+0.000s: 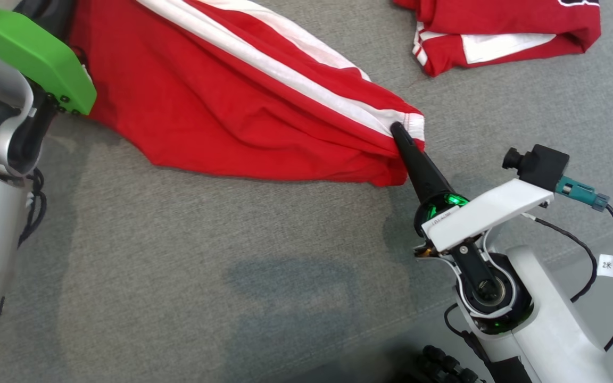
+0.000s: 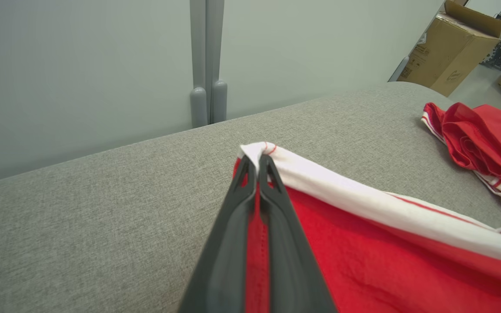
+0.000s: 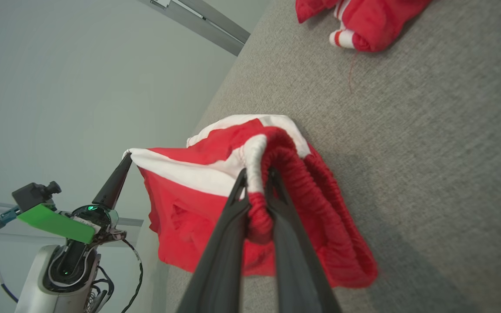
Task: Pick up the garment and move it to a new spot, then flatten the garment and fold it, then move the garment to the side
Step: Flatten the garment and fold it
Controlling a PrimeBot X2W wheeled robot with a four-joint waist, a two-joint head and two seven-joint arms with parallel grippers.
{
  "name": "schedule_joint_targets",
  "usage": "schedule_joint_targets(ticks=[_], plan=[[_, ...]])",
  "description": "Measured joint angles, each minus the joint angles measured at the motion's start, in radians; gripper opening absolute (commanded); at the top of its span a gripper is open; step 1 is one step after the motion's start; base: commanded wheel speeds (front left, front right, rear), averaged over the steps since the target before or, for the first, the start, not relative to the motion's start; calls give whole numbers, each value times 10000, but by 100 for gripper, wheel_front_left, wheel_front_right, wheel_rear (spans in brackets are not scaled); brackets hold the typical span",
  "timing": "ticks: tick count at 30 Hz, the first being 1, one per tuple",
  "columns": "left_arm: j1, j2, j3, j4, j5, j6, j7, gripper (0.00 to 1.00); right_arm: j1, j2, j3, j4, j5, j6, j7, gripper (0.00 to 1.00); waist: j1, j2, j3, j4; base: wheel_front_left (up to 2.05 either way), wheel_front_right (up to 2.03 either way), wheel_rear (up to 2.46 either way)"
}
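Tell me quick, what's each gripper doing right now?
Left gripper: shut on the red garment, at a white-striped corner.
Right gripper: shut on the same garment, at its gathered edge.

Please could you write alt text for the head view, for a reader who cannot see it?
The right gripper is shut on one end of a red garment with white stripes, stretched over a grey fabric surface toward the left arm's green cover. A second red garment lies folded at the upper right.

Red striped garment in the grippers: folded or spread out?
Spread: garment stretched between left gripper and right gripper, each shut on an end; no fold made.
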Motion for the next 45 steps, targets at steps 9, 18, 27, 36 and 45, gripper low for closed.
schedule_joint_targets(ticks=[9, 18, 27, 36, 45], plan=[[-450, 159, -232, 1104, 117, -174, 0, 0, -350, 10, 518, 267, 136, 0, -566, 0, 0, 0, 285, -587, 0, 0, 0], [-645, 38, -284, 1827, 69, -255, -165, 100, -621, 6, 840, 470, 138, 2, -874, 69, 0, 0, 324, -686, 0, 0, 0], [-739, -253, -522, 2543, -82, -339, -552, 100, -778, -2, 940, 913, 192, 6, -1149, 100, 0, 0, 58, -545, 0, 0, 0], [-729, -476, -667, 3033, -128, -428, -1156, 100, -917, -58, 947, 1486, -86, 4, -1239, 100, 0, 0, -399, -328, 0, 0, 0], [-267, -464, -926, 3756, -617, -435, -1009, 100, -829, -516, 980, 1806, -625, -96, -1329, 100, -1, 0, -980, -101, 0, 0, 0]])
